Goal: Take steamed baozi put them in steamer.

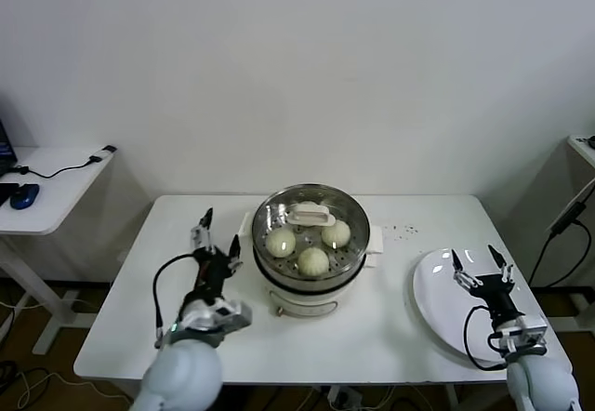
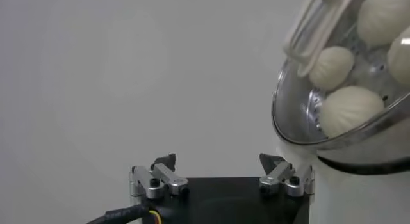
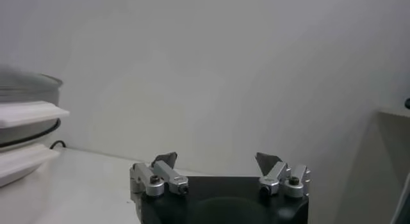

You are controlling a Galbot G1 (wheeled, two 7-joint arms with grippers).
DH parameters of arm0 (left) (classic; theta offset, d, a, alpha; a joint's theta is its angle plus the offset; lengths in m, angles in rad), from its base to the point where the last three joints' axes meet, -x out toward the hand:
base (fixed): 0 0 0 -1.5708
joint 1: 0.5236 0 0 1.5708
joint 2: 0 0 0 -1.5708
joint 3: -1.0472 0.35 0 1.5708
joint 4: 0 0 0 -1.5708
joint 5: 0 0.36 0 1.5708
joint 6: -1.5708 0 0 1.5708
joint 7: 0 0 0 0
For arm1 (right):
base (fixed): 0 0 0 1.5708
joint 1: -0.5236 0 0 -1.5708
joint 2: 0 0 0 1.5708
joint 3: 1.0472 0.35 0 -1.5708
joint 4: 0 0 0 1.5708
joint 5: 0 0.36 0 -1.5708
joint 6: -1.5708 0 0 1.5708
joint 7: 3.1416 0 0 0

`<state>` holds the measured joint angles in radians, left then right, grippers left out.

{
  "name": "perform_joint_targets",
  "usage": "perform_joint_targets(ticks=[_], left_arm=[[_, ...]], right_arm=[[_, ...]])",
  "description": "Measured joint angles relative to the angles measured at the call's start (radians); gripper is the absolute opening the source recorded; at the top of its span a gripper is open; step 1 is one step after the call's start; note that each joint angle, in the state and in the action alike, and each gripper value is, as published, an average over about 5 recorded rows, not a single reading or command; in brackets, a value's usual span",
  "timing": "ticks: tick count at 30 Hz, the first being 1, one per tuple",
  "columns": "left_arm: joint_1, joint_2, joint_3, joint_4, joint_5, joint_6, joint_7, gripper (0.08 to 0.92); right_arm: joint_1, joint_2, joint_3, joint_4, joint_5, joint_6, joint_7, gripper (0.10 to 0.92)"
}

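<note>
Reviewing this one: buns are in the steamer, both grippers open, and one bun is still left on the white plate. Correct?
Not quite. In the head view the white plate holds no bun. The buns lie in the steamer, and the left gripper and right gripper are open.

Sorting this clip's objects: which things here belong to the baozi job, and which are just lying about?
Job:
baozi, four seen in the pot
steamer
left gripper, open beside the steamer
right gripper, open over the plate
plate

Lying about:
side desk
mouse
</note>
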<state>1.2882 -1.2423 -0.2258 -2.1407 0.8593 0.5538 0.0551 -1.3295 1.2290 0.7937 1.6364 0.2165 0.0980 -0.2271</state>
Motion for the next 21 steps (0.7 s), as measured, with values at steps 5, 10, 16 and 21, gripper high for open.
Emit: perform_joint_targets(ticks=[5,10,16,21], left_arm=[[0.095,-0.029,-0.158,-0.001,-0.253,-0.191,-0.024,0.823],[0.173,-0.073,-0.284,0.023,-0.504,-0.348,-0.023,0.823],[0.232,-0.125,-0.375,0.067,-0.752,-0.468,-0.021,0.823],[0.262,-0.155,-0.419,0.096,-0.865,-0.532,-0.021,0.823]], right_arm=[[-0.01,0.008,0.003,0.01,-0.005,-0.005,0.0,0.823],[-0.022,0.016,0.003,0.022,-0.007,-0.008,-0.003,0.823],[-0.036,0.019,0.003,0.041,0.001,-0.015,-0.017,0.823],[-0.043,0.019,0.002,0.047,0.015,-0.022,-0.03,0.823]])
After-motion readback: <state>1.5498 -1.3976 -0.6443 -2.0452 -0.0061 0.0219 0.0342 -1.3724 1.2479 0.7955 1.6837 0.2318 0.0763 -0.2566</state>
